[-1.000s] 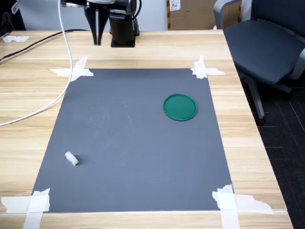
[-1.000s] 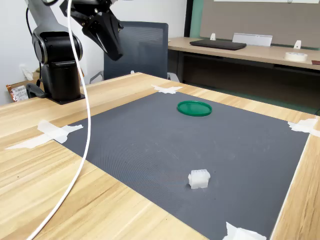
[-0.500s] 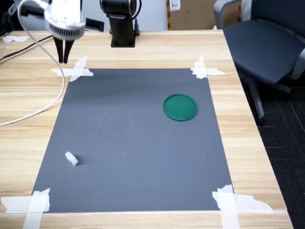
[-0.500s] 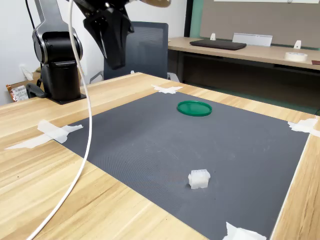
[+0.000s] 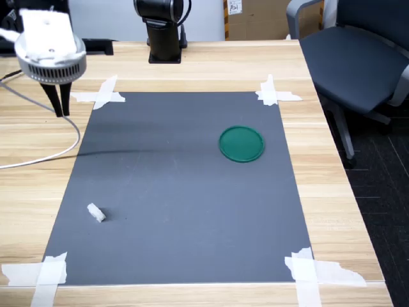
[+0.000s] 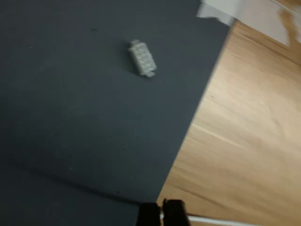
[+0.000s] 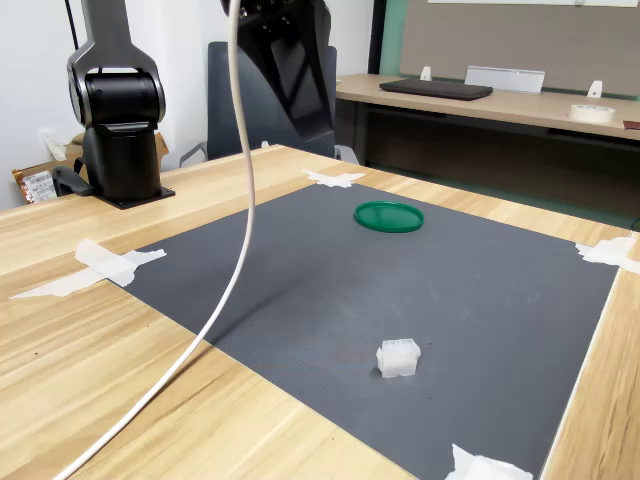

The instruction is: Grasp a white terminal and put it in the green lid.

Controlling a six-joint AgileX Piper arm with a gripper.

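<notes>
We record the desk (image 5: 192, 64) as light wood-grain, smooth with a low sheen and visible plank seams. Over it lies a dark grey mat (image 5: 179, 192), matt, with a fine woven-looking texture in the second exterior view and faint scuff marks. White masking tape (image 5: 316, 272), papery and creased, sits on the mat's corners. The green lid (image 5: 241, 143) looks like smooth plastic, slightly glossy, with a raised rim. The white terminal (image 7: 398, 357) near the mat's edge appears to be moulded, slightly translucent plastic, ribbed on its faces. The arm base (image 7: 120, 120) is black, satin-finished. The cable (image 7: 235, 250) is smooth white sheathing. The gripper (image 5: 59, 101) fingers appear matt black.
</notes>
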